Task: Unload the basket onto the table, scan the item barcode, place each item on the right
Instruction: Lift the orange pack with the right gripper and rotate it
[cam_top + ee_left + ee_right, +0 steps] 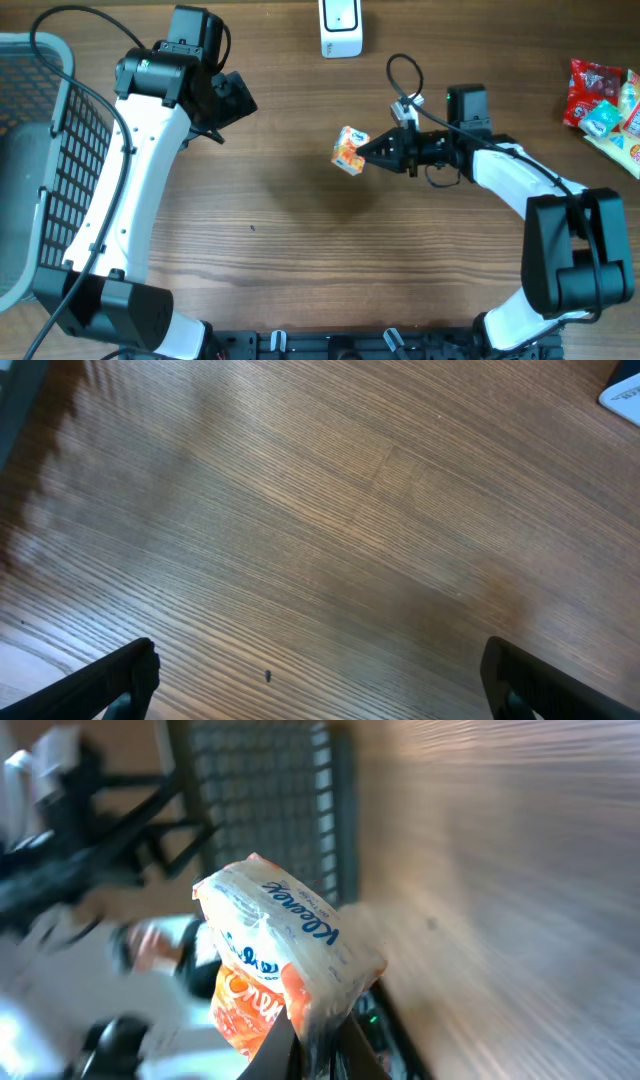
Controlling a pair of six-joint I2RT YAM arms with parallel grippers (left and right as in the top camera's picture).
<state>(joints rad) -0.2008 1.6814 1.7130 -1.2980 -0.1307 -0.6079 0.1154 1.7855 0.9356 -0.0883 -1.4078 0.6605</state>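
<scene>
A small orange and white tissue packet (pixel 349 150) hangs above the middle of the table, pinched at its edge by my right gripper (pixel 371 152), which is shut on it. In the right wrist view the packet (pixel 285 955) fills the centre, blue lettering on white above an orange face, with the right gripper (pixel 318 1038) clamped on its lower edge. No barcode shows on it. A white scanner (pixel 340 28) stands at the far edge of the table. My left gripper (pixel 320 680) is open over bare wood with nothing between its fingers (pixel 120 680).
A grey wire basket (pixel 40 170) sits at the left edge of the table. Several snack packets (pixel 605 105) lie at the far right. The left arm (pixel 150 130) rises beside the basket. A corner of the white scanner (pixel 622 400) shows in the left wrist view.
</scene>
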